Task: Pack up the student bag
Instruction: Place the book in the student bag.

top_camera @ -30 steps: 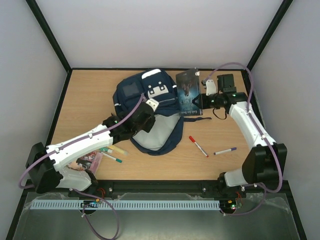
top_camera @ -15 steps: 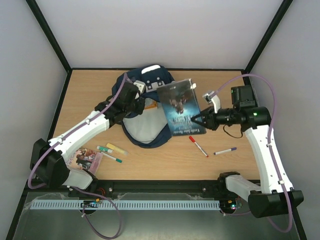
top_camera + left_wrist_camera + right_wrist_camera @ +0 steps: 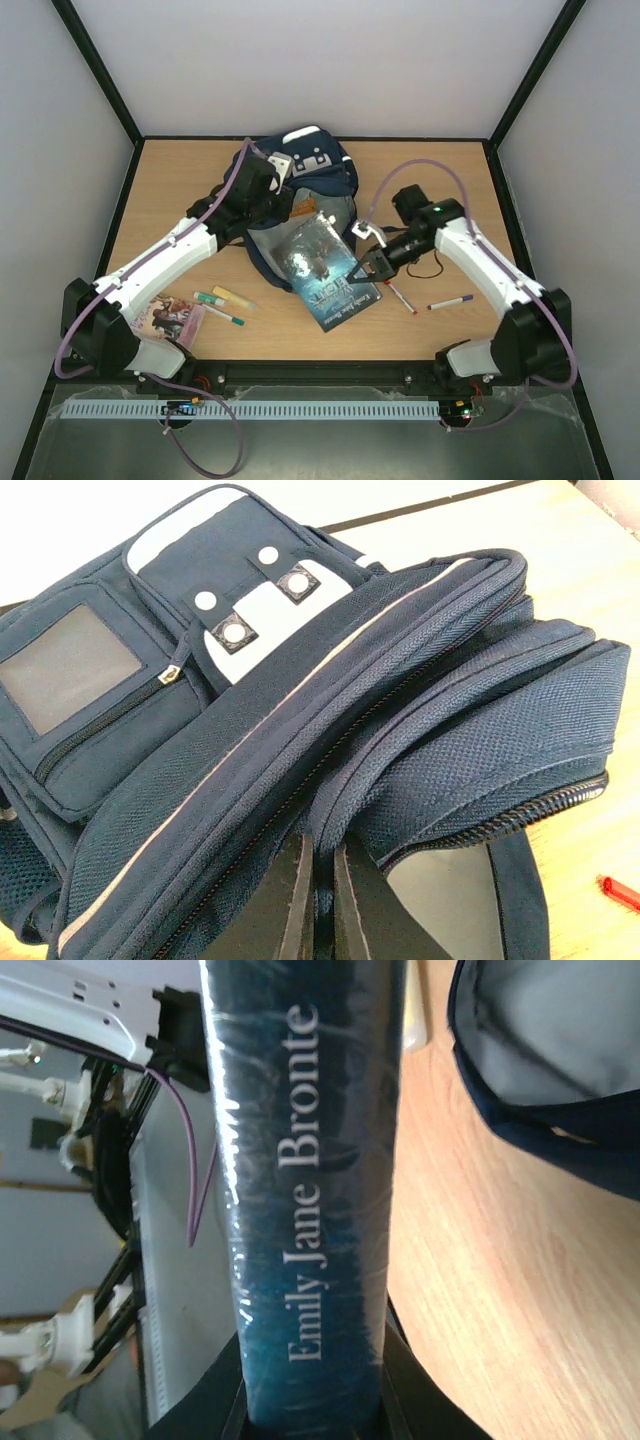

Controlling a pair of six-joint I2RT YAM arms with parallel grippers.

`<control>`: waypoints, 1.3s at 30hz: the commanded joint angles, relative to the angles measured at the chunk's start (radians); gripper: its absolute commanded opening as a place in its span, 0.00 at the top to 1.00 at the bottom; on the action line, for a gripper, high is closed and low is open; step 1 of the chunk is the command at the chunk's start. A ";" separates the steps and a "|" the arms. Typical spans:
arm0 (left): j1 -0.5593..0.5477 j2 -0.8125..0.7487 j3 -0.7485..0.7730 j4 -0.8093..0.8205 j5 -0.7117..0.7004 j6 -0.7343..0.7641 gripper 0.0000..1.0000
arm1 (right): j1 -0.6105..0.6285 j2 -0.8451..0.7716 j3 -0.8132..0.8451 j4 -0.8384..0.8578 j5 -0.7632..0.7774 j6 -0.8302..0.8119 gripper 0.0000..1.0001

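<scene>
Packing looks barely begun: only an orange-brown thing can be seen inside yet. At the left, a small picture booklet [image 3: 172,318] and some markers [image 3: 222,303] wait on the table [image 3: 170,200]. The left pincer [image 3: 320,860] is pinched tight on the rim of the student bag [image 3: 335,190], which sits mid-table toward the far edge: navy, white patches on top, mouth held up showing grey lining. Just in front of that mouth, the right pincer [image 3: 358,272] is clamped on the bottom of a dark book [image 3: 322,268], not yet inside. Further right, 2 pens, a red pen [image 3: 400,293] and a purple pen [image 3: 450,300], lie loose
</scene>
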 commanded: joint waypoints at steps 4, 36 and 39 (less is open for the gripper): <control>-0.018 -0.068 0.040 0.131 0.040 -0.057 0.97 | 0.079 0.191 -0.024 0.124 -0.187 0.075 0.99; -0.084 -0.182 -0.100 0.224 0.089 0.058 0.98 | -0.028 0.519 0.048 0.426 -0.313 0.446 0.99; -0.084 -0.179 -0.108 0.229 0.105 0.057 0.98 | -0.032 0.550 0.086 0.412 -0.312 0.434 0.99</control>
